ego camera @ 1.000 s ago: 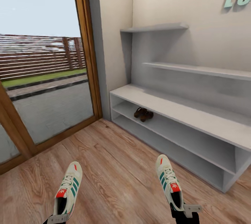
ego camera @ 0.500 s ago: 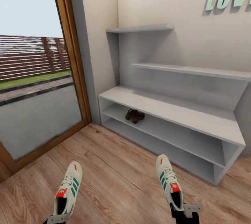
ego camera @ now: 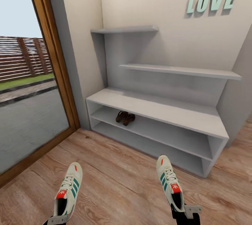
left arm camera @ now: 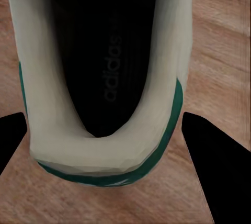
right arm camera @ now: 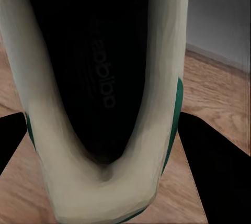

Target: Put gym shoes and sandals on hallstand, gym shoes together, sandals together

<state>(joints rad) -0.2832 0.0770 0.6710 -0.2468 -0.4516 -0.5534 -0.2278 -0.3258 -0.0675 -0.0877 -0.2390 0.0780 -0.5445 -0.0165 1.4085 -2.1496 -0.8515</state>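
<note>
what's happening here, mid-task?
The robot carries one gym shoe per arm by the heel: the left gripper holds the left gym shoe, the right gripper the right gym shoe. It faces the hallstand, where the two sandals already sit side by side on the middle shelf. Both sneakers hang above the corridor floor, not yet placed.

Two white low-top sneakers with green stripes, one (ego camera: 68, 191) in my left gripper (ego camera: 56, 220), one (ego camera: 168, 182) in my right gripper (ego camera: 185, 212), two dark brown leather sandals (ego camera: 125, 117), one white-grey multi-shelf rack (ego camera: 182, 113).
</note>
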